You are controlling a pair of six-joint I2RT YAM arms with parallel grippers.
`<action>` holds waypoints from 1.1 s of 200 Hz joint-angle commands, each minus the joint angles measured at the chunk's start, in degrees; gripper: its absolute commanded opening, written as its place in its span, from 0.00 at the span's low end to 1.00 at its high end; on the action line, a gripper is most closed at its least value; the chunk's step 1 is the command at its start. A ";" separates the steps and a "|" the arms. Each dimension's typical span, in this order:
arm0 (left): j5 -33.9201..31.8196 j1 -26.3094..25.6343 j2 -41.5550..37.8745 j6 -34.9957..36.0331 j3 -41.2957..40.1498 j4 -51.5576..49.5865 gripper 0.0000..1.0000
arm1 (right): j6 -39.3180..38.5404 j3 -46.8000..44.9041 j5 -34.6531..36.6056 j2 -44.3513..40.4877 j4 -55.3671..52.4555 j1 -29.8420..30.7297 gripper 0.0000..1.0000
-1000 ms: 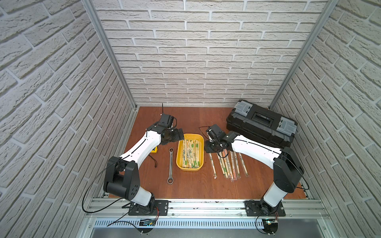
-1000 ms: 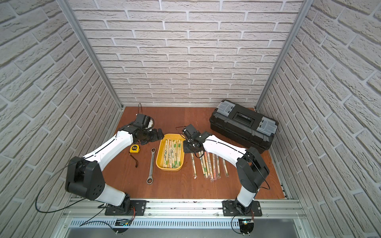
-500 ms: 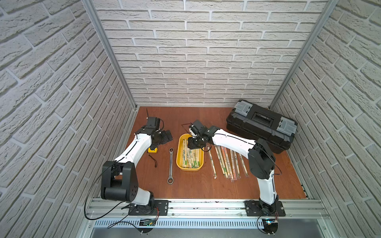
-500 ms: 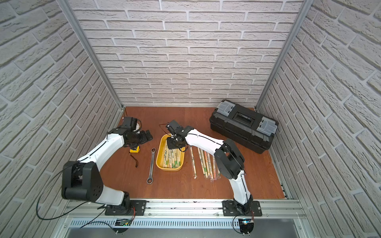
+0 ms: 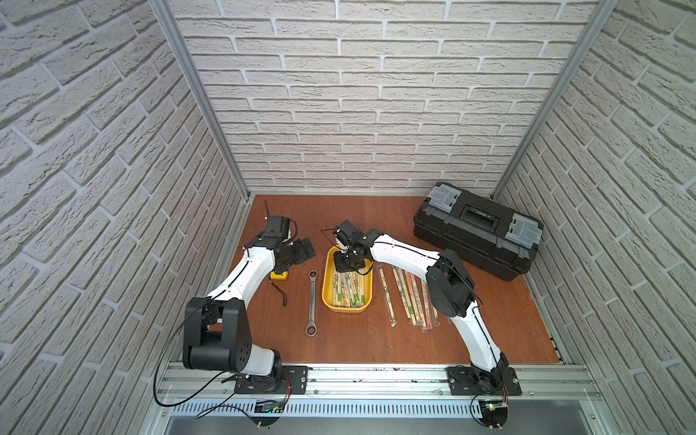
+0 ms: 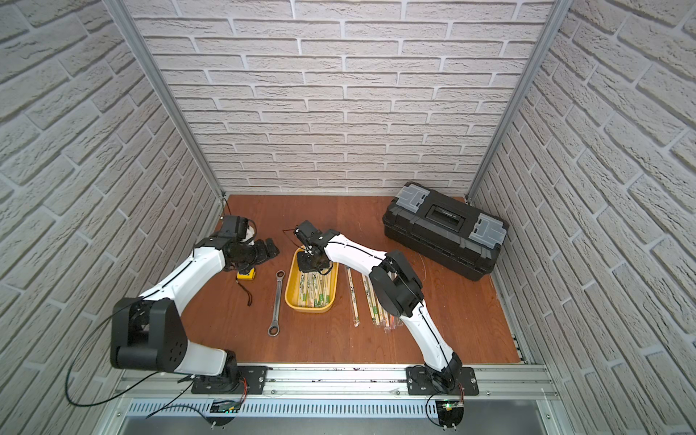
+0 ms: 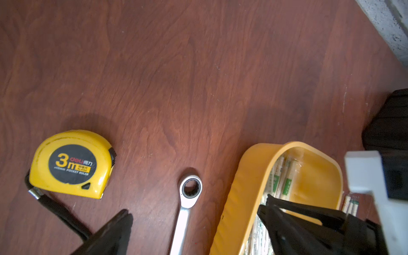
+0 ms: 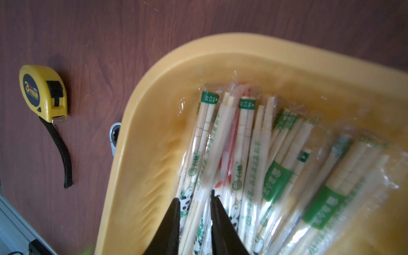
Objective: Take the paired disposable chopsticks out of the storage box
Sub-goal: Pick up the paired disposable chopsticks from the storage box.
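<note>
The storage box [image 5: 327,290] [image 6: 292,290] is a shallow yellow tray in mid-table, seen in both top views. Several paired disposable chopsticks [image 5: 348,288] [image 8: 254,143] lie lengthwise in it, in clear sleeves with green, panda or orange print. My right gripper [image 5: 348,263] [image 8: 194,196] is down inside the tray's far end. It is narrowly open, its fingers astride a panda-print sleeve and a pale pair. My left gripper [image 5: 303,248] [image 7: 196,209] hangs wide open and empty, left of the tray's far corner. More sleeved pairs [image 5: 406,293] [image 6: 371,301] lie in a row on the table, right of the tray.
A silver wrench [image 5: 312,297] [image 7: 187,198] lies just left of the tray, parallel to it. A yellow tape measure [image 5: 279,275] [image 7: 70,163] with a black strap sits under the left forearm. A big black toolbox [image 5: 478,229] stands at the back right.
My right arm swung left from above the laid-out pairs to the tray's far end and dropped in, its jaws narrowing. My left arm drew back leftward from the tray, still open.
</note>
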 commanded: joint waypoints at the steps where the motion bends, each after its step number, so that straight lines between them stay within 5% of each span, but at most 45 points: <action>1: 1.20 0.32 -0.29 -0.08 -0.65 1.75 0.98 | -0.17 2.31 -0.04 1.78 -0.88 0.33 0.26; 63: 1.70 0.31 -0.43 -0.62 -1.07 1.93 0.98 | -0.22 4.94 -0.29 4.57 -1.61 -0.12 0.25; 141: 2.47 0.22 -0.74 -1.31 -1.08 2.19 0.98 | -0.65 3.46 -1.57 1.08 -0.80 -0.48 0.03; 220: 2.50 -0.15 -0.63 -1.23 -0.13 1.49 0.98 | 3.10 -4.30 -6.33 -8.67 7.25 -1.44 0.02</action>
